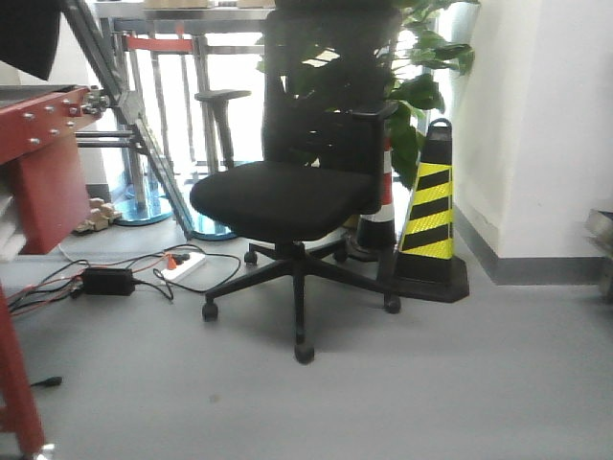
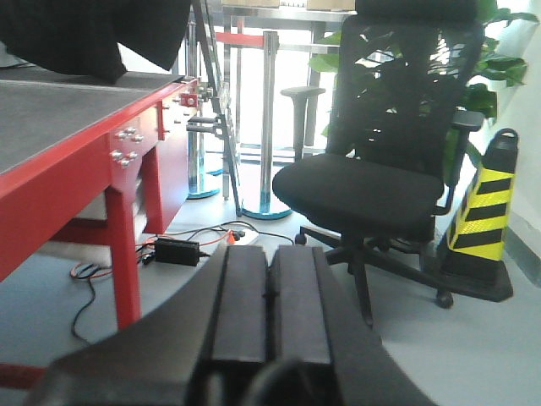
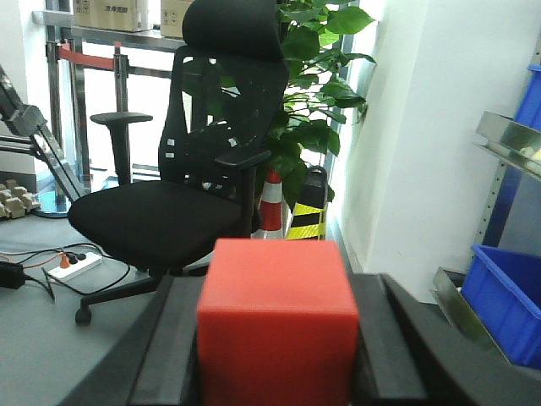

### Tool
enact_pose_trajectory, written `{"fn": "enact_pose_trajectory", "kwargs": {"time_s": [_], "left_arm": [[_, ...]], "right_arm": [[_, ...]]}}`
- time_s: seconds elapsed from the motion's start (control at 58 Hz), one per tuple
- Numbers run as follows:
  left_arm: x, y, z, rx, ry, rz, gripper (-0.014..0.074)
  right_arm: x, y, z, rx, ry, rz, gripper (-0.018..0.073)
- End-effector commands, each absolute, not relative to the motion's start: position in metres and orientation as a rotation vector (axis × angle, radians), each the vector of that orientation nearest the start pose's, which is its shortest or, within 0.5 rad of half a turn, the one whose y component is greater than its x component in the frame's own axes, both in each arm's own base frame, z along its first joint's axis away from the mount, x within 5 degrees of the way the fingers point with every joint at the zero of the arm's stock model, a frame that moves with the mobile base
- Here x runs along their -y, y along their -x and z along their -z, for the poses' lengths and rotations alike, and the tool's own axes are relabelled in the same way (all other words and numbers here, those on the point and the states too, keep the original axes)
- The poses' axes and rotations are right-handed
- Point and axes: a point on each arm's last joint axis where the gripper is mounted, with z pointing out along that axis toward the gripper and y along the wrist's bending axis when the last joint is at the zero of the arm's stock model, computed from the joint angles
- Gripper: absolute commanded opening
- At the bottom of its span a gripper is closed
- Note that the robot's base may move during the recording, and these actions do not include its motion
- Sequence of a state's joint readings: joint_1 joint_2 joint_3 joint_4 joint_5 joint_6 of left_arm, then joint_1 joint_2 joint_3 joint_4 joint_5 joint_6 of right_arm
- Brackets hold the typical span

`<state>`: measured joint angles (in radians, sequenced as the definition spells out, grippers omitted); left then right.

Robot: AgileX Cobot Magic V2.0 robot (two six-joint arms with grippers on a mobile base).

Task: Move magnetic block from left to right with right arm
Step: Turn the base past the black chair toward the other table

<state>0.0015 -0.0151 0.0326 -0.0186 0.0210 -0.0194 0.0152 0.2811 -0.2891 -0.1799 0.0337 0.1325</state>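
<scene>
The block (image 3: 275, 326) is a red cube at the bottom middle of the right wrist view. It sits between the two black fingers (image 3: 173, 355) of the right gripper (image 3: 275, 355). They squeeze it from both sides, so this hand is closed on it. The block is up in the air, with the floor (image 3: 42, 338) and a chair (image 3: 161, 220) far behind it. No table shows under it. I think the carry step is going on. Next, the arm likely has to bring the block to the right, away from the red table (image 2: 59, 190), lower it and let go. The left gripper (image 2: 270, 304), at the bottom of its own view, has its two pads pressed together and holds nothing. I count one block, two grippers, one chair, one table, one yellow cone (image 1: 433, 216) and one red and white cone (image 1: 386, 192).
</scene>
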Motion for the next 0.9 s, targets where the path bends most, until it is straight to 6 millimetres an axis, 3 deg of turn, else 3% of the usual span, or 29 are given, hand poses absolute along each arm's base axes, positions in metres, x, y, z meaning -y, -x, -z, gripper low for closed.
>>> {"fn": "enact_pose_trajectory", "kwargs": {"time_s": [0.0,0.879], "left_arm": [[-0.0001,-0.0557,-0.2064,-1.442,0.031,0.035,-0.0117],[-0.0001,-0.0557,-0.2064,-1.442,0.031,0.035,-0.0117]], "right_arm": [[-0.0018,-0.0766,-0.3071,-1.397,0.061,0.037,0.0276],[-0.0018,-0.0769,-0.3069,-1.399,0.062,0.037,0.0276]]}}
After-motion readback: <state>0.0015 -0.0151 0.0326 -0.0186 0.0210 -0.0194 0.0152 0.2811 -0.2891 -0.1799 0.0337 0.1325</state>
